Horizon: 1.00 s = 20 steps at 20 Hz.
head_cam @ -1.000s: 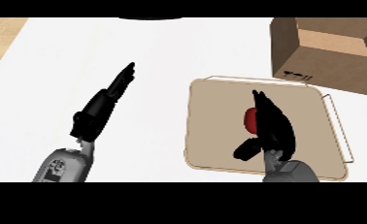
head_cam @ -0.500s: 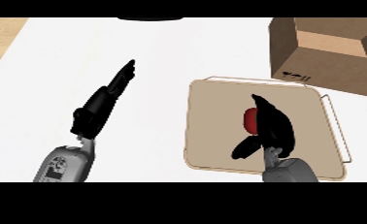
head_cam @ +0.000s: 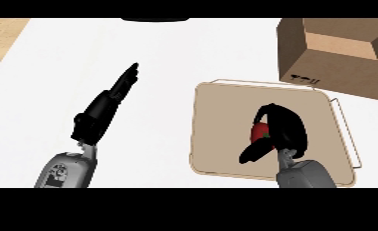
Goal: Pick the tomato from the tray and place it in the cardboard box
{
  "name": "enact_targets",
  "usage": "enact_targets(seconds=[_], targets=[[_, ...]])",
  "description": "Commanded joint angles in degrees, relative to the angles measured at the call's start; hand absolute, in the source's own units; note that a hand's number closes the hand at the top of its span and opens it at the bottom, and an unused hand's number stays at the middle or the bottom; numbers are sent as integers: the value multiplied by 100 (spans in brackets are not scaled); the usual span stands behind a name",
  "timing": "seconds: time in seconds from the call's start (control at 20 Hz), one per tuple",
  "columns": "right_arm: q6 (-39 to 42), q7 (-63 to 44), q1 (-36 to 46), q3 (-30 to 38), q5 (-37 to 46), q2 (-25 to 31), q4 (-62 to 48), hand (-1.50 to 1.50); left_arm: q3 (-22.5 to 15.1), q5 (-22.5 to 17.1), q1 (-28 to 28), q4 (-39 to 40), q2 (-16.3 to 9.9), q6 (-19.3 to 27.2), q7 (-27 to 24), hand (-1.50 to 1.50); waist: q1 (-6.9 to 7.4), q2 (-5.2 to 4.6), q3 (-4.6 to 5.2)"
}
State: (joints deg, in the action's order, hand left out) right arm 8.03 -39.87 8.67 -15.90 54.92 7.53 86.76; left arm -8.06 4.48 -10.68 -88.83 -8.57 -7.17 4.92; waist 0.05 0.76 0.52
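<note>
A red tomato [head_cam: 259, 133] lies on the beige tray [head_cam: 221, 110] at the lower right. My right hand [head_cam: 284, 131] is over it, fingers curled round its top and right side, thumb low on its left; most of the tomato is hidden. The open cardboard box [head_cam: 328, 55] stands just beyond the tray's far right corner. My left hand [head_cam: 103, 107] rests open on the white counter at the left, fingers straight and pointing up-right, holding nothing.
A dark round object [head_cam: 155, 19] shows at the counter's far edge, cut by the view's top. A wooden strip [head_cam: 11, 30] borders the counter at the far left. The tray has thin wire handles [head_cam: 348, 135] on its right side.
My right hand's fingers have curled down from straight and closed round the tomato. The left hand has not moved.
</note>
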Motion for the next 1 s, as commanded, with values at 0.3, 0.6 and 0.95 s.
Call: enact_targets(seconds=[0.3,0.6,0.95], targets=[[107,3459,134,626,-504,2278,-432,150,142,-87,66,33,-56,-129,-122,0,17,-82,-55],[-897,3504,-200,929,-29,2301,177,150,260,-61,-114,-57,-75,-135,169,0,-52,-59,-52],[212,3056,-767,1510,-798,2584,2595,150,73,104,197,-198,106,-54,18,0,-111,-36,-48]])
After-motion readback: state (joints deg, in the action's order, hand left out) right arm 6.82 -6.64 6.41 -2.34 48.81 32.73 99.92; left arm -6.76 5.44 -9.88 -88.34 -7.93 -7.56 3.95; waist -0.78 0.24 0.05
